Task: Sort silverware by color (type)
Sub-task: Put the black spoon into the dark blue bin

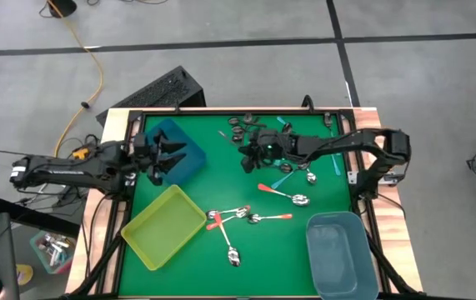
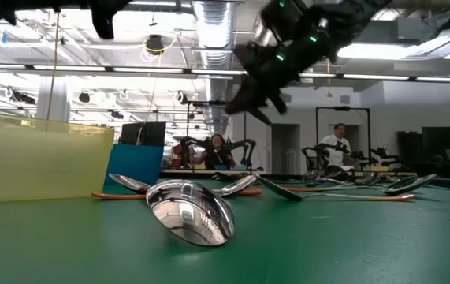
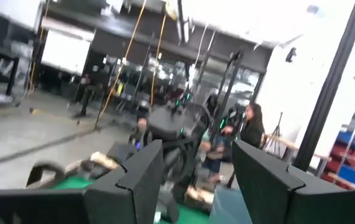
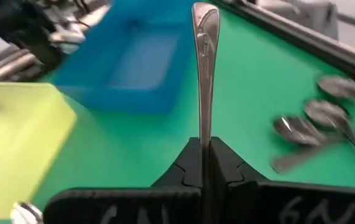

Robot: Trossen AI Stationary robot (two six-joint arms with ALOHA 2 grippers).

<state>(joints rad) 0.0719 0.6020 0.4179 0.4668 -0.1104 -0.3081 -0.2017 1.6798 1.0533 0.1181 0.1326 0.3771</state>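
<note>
While clamped, right gripper (image 4: pixel 203 163) apparently gripping spoon (image 4: pixel 204 74)

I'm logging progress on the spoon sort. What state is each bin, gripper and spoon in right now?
Right gripper: shut on grey spoon, raised.
Left gripper: open, above blue bin.
Yellow bin: looks empty.
Grey-blue bin: looks empty.
Orange-handled spoons: lying loose on green mat.
</note>
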